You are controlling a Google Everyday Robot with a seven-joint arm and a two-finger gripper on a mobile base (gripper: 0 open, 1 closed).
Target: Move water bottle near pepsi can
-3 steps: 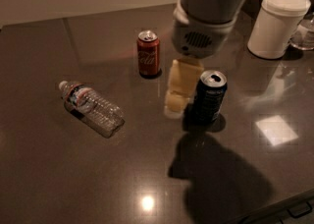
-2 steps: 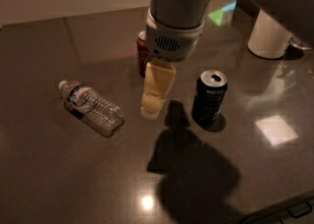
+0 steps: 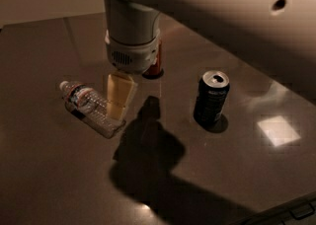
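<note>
Cream-coloured and blocky, the pincer now hangs over the base end of the small clear ribbed plastic water bottle with the white cap. A second ago it sat just beside the dark navy pepsi can with the silver top, so it has swung left across the dark glossy worktop, passing in front of the red-brown cola can, which is now mostly hidden behind the wrist. Neither the bottle nor the dark can has shifted: the bottle lies on its side at the left, cap toward the far left, well apart from the can standing upright at the right. This looks like the close of the approach, with the pickup not yet made and the whole carry to the right still ahead. The pale grey cylindrical wrist points almost straight down, while the broad beige upper link spans the far side of the view from left to right. The pincer is spread wide, but whether it touches the bottle cannot be told; it appears to have hold of nothing.
</note>
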